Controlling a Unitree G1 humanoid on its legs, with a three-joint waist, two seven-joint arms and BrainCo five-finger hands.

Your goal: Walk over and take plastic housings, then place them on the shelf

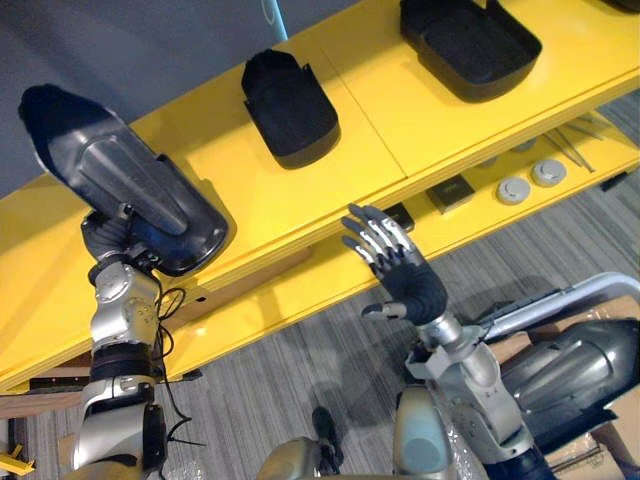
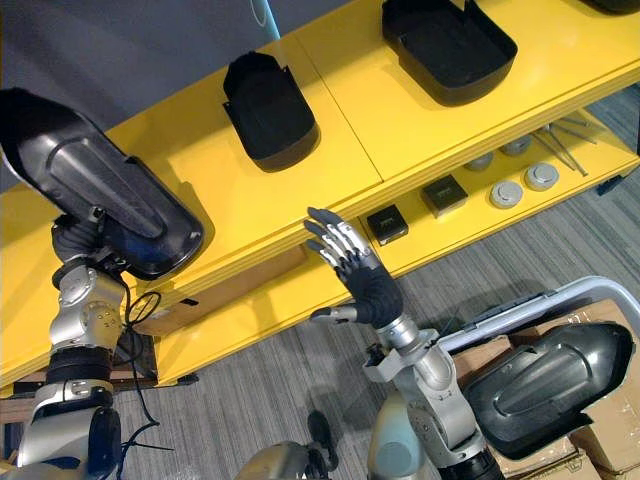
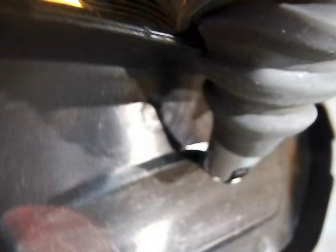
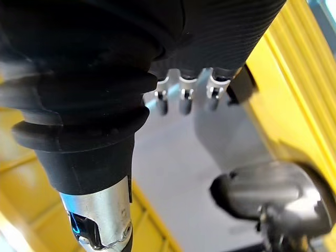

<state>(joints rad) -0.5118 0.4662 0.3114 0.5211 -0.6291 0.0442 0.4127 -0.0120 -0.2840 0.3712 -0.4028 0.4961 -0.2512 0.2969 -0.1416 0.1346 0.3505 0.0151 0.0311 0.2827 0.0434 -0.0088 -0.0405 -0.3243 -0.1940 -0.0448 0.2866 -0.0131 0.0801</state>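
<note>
The plastic housing (image 1: 120,180), a glossy dark-grey shell with its ribbed outer face turned up, was held at the left end of the yellow shelf (image 1: 270,200), over the front edge of the top board. Whether it already touched the board could not be told. It was borne from beneath by the left hand (image 1: 108,238), and the part was clasped, not merely carried. That underside support was judged to suit a broad, smooth piece that offers no handle. A second housing (image 1: 290,105) and a third housing (image 1: 470,40) were laid hollow side up further along the same board, well apart. The bare stretch at the left was therefore taken to be the place meant for this one. The right hand (image 1: 410,280) was raised just before the shelf's front edge with straight, spread fingers and nothing held, apparently kept free. On the lower board, round discs (image 1: 513,189), a small black box (image 1: 452,193) and thin tools (image 1: 570,145) were set out, unrelated to the placing. A spare housing (image 2: 545,385) lay on cardboard boxes (image 2: 610,430) at the robot's right, presumably awaiting a later trip.
</note>
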